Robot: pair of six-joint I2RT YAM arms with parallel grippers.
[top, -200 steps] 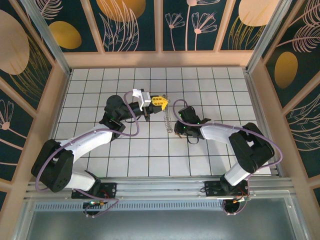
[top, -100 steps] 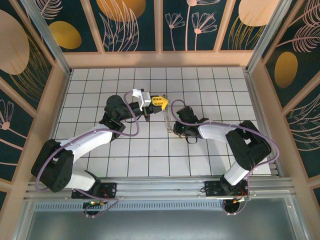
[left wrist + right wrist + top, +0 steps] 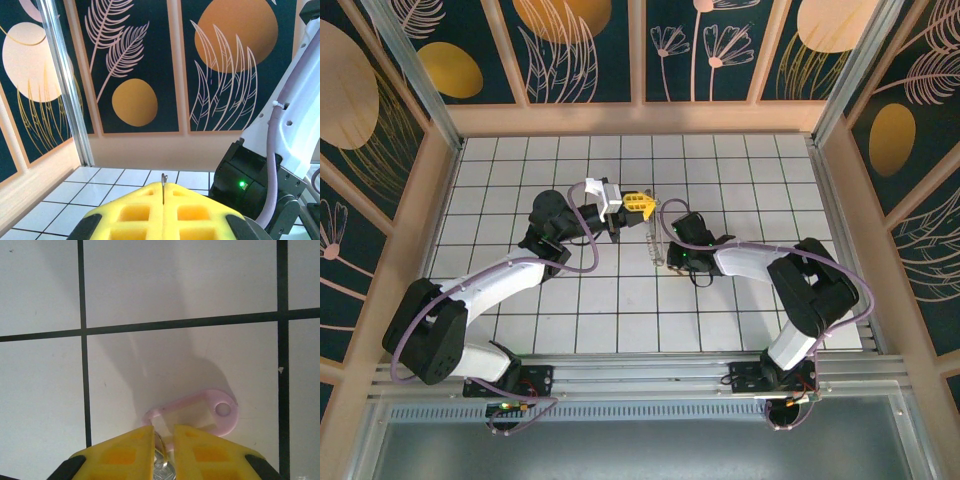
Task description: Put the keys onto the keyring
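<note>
The left tool (image 3: 638,204) clamps the thin keyring (image 3: 656,240) mid-worktop (image 3: 740,170). Just right, the right tool (image 3: 163,432) is closing around the key's metal end, flat down; this shallow hold may slip.

Bright, even light, soft shadows on the tiles (image 3: 200,280); the right tool (image 3: 163,434) looks slightly blurred.

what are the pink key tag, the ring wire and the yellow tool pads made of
The pink key tag: likely moulded plastic, pale and smooth, with rounded edges and a round hole. Its greyish end: probably metal, it glints. The keyring: thin wire, seemingly metal, seen edge-on. The yellow pads: matt rubber or soft plastic, moulded with square recesses; which, unclear.
</note>
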